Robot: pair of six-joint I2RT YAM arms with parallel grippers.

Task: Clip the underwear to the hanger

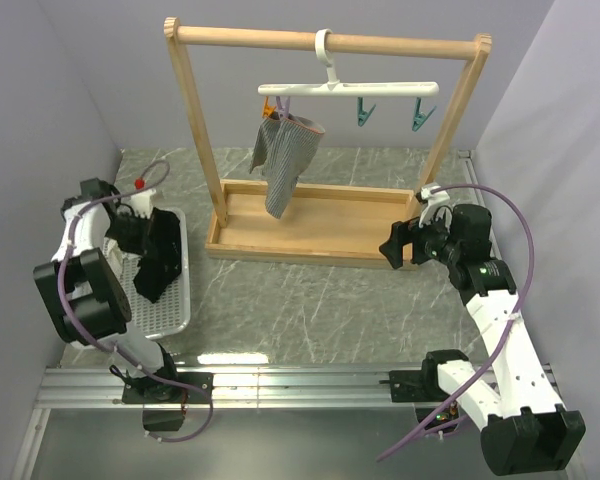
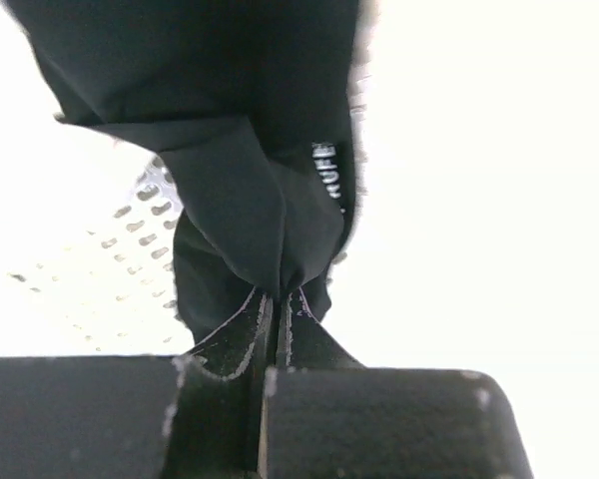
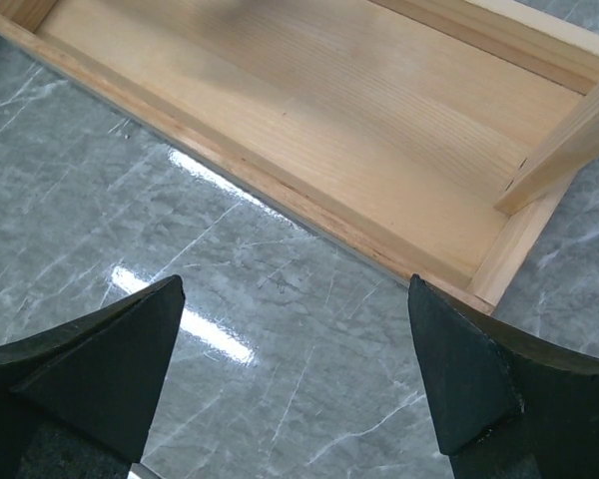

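Your left tool point(image 2: 277, 299) is gripping the black underwear point(image 2: 240, 150), its two fingers pressed together on a bunched fold of the fabric. The rest of the garment is spreading out ahead of the fingertips. A strip of white lettering is showing along one edge, only partly readable. In the overhead view the underwear is hanging from that tool above the white perforated tray point(image 1: 175, 315). Whether its lowest edge is touching the tray cannot be told.

Your right tool point(image 3: 295, 289) is standing wide open and holding nothing. It is hovering over the grey marbled tabletop point(image 1: 310, 300), with the near rail of the wooden rack point(image 1: 325, 42) just ahead of its fingertips.

The white hanger point(image 1: 350, 88) is hooking over the rack's top bar, well apart from the left tool and up beyond the right one. A grey striped garment point(image 1: 285, 155) is dangling from the end of the hanger nearer your left tool, beside the orange clip point(image 1: 270, 103). Two teal clips point(image 1: 365, 113) are hanging unused toward the end nearer your right tool.
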